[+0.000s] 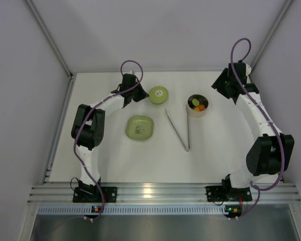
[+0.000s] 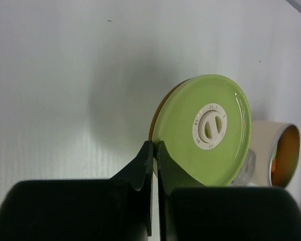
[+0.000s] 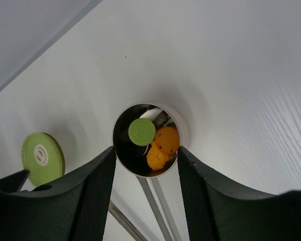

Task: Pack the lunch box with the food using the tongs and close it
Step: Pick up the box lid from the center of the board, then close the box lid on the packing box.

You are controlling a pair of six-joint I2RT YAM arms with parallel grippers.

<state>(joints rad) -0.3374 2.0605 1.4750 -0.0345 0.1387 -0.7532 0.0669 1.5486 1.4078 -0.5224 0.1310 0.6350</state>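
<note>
Pale walls close in a white table, where the packing looks done and closing is the step in hand. The lunch box stands upright at the far right with the food inside, orange and green pieces showing. The right tool hovers above and beside it, half open and not touching the tin. The left tool is pinched tight on the rim of the green lid, which it holds tilted just left of the box; an edge grip leaves the underside free to seat. The tongs lie flat between the arms, apart from both tools, beside the light green plate, which seems to hold no pieces.
</note>
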